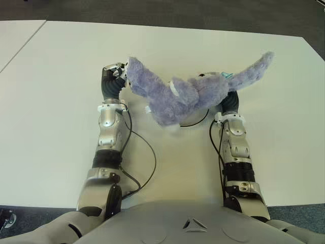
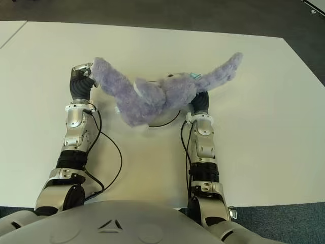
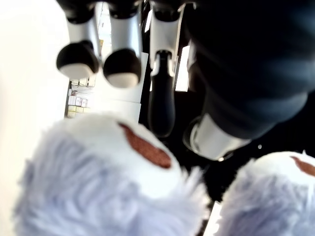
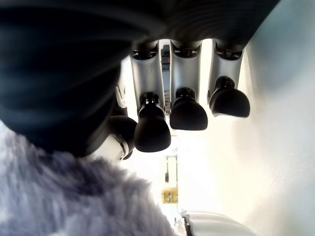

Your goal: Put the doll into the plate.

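White desk (image 1: pixel 61 91) fills most of both eye views, dark carpet (image 1: pixel 177 12) beyond its far edge. Purple plush doll (image 1: pixel 183 94) hangs between both hands above a plate (image 1: pixel 195 121), which it hides except for a dark rim arc. Left hand (image 1: pixel 116 71) touches one end of the doll, right hand (image 1: pixel 229 101) sits under the other; fingers (image 4: pixel 152 130) look curled, but actual hold can't be made out for either hand.

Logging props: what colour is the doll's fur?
Lavender-purple doll, clearest in the left eye view.
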Available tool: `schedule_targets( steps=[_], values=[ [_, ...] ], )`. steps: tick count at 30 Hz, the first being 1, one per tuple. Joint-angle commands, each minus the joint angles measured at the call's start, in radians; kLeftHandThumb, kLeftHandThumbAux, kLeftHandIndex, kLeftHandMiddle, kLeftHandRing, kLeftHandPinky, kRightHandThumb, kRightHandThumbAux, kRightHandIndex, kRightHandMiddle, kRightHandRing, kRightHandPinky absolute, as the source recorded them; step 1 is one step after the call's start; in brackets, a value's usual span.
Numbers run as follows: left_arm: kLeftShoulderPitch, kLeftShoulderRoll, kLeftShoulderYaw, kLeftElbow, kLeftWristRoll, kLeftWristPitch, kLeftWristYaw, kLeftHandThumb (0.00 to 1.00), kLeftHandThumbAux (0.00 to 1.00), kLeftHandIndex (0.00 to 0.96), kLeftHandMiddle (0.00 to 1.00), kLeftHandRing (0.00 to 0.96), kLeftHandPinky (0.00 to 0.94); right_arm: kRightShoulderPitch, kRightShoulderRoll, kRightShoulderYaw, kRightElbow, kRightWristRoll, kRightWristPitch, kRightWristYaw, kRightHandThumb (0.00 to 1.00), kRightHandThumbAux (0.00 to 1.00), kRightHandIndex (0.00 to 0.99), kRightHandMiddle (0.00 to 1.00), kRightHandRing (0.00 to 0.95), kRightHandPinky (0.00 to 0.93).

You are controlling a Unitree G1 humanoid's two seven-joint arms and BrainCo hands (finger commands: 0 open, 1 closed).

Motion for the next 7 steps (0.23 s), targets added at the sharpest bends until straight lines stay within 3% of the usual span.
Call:
schedule_targets(
  steps=[1,7],
  values=[
    [0.124,-0.04,-0.003,0.039,-0.004,0.025,0.011,0.422,0.788,0.797,0.877,0.875,0.868,0.103,0.022,-0.003,0.04,0.013,0.007,0.004,0.705,0.72,0.441,0.817,0.824,0.812],
    [0.125,-0.042,-0.006,0.035,-0.003,0.03,0.012,0.422,0.784,0.802,0.88,0.878,0.871,0.102,0.022,-0.004,0.042,0.015,0.004,0.006,0.704,0.72,0.441,0.812,0.819,0.794]
  ],
)
